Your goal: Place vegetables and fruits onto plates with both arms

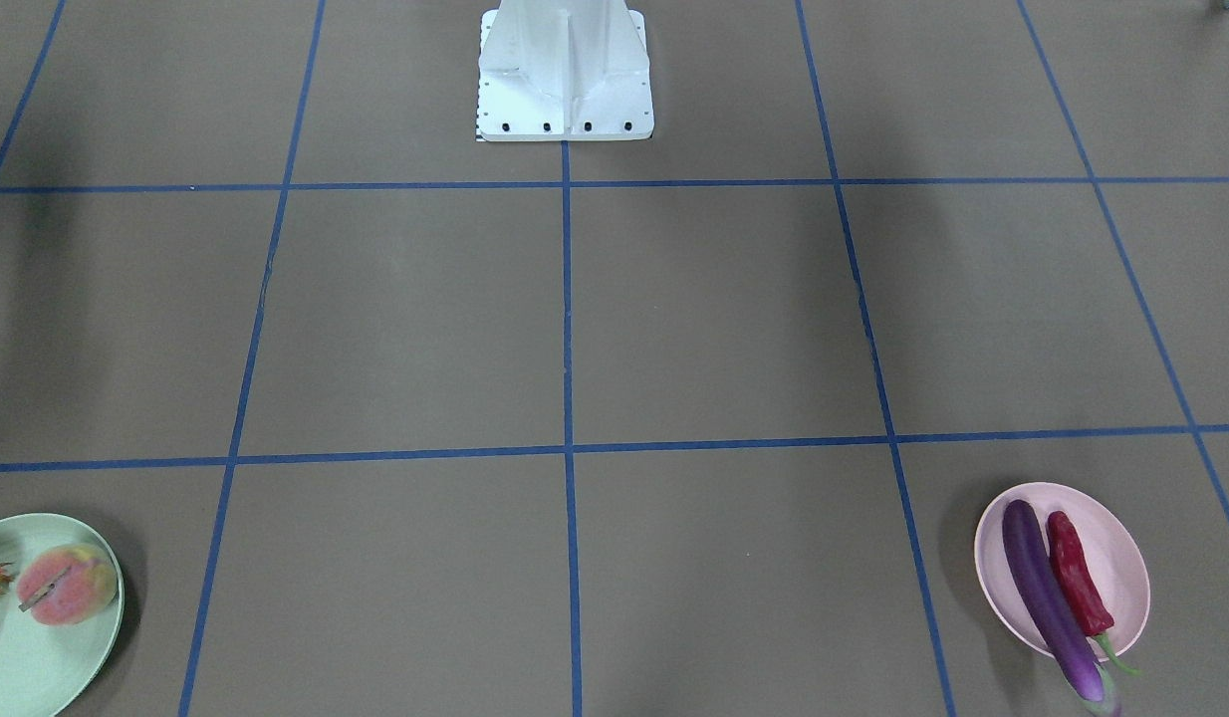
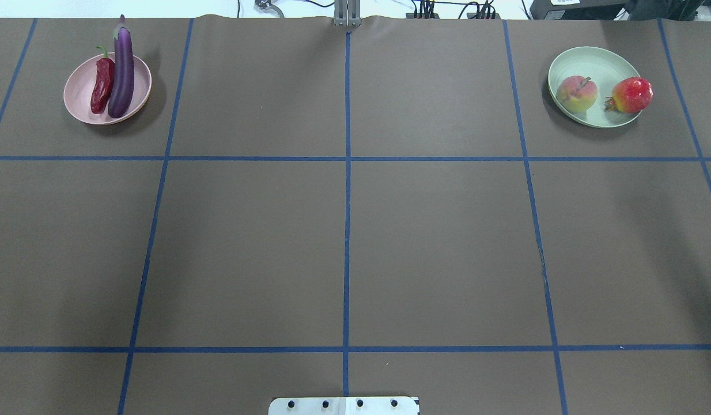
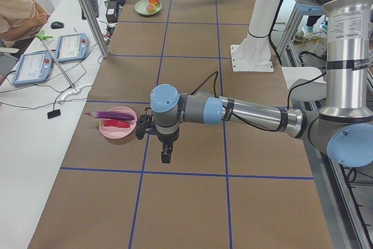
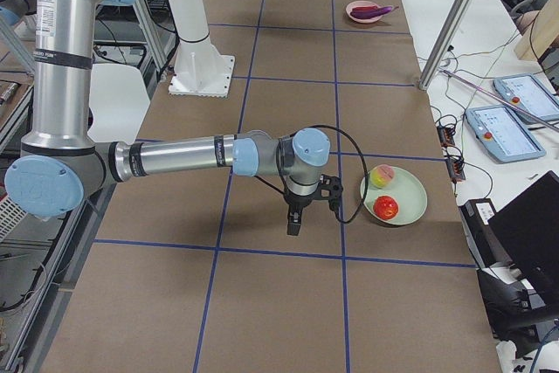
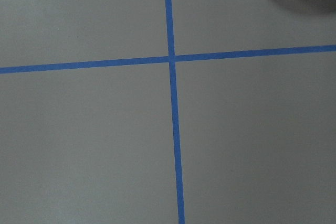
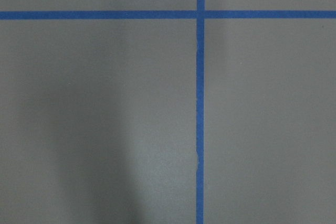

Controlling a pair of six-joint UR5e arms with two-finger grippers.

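The glossy purple eggplant and dark-red chili lie side by side on the pink plate, and the peach and red fruit sit on the green plate, while only the side views show the left arm and right arm stretched level, with the left gripper and right gripper pointing down, both wide open.

1. left arm: upper link upright, elbow bent square, forearm level and reaching out on the left side of the white base block. The wrist is turned down.
2. left gripper: hangs vertical, fingertips down. Jaws wide open.
3. right arm: mirrored pose on the block's right side, with upright upper link, level forearm and wrist turned down.
4. right gripper: hangs vertical, fingertips down. Jaws wide open.
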